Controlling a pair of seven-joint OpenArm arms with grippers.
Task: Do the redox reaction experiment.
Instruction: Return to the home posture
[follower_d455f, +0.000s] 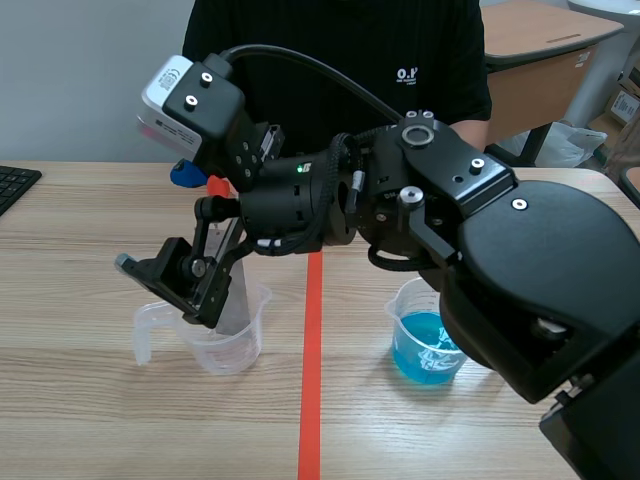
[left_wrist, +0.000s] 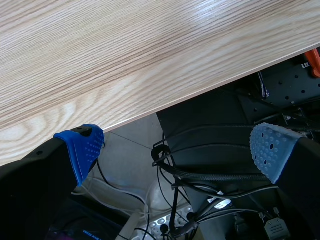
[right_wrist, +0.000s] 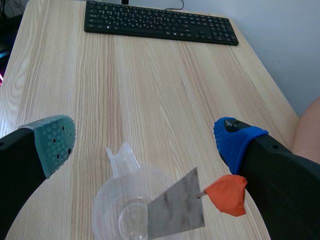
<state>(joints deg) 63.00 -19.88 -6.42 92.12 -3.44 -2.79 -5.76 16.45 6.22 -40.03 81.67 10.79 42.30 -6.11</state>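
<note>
— What is the left gripper (left_wrist: 177, 150) doing?
— Its blue-padded fingers stand wide apart with nothing between them. It hangs at the edge of the pale wooden table (follower_d455f: 80, 420), with cables and floor below it.

— And farther along?
— A black computer keyboard (right_wrist: 160, 22) lies at the far left of the table. Nearer the middle stands a clear plastic beaker with a spout (follower_d455f: 250, 340). A thin grey metal sheet (right_wrist: 177, 207) leans tilted in it, its lower end inside and its upper end carrying a small orange tab (right_wrist: 227, 195).

— Is the right gripper (right_wrist: 145, 142) holding that sheet?
— No. It hovers over the clear plastic beaker, spread wide and gripping nothing, with the grey-green pad on one side and the blue pad on the other. The orange tab sits just beside the blue-padded finger; I cannot tell whether they touch.

— What is right of that?
— An orange-red tape line (follower_d455f: 311, 400) runs down the table's middle. Past it stands a second clear beaker holding blue liquid (follower_d455f: 400, 320), upright and well apart from the first. The right arm (follower_d455f: 540, 270) comes in above it, and a person in a black shirt (follower_d455f: 330, 50) sits across the table.
</note>
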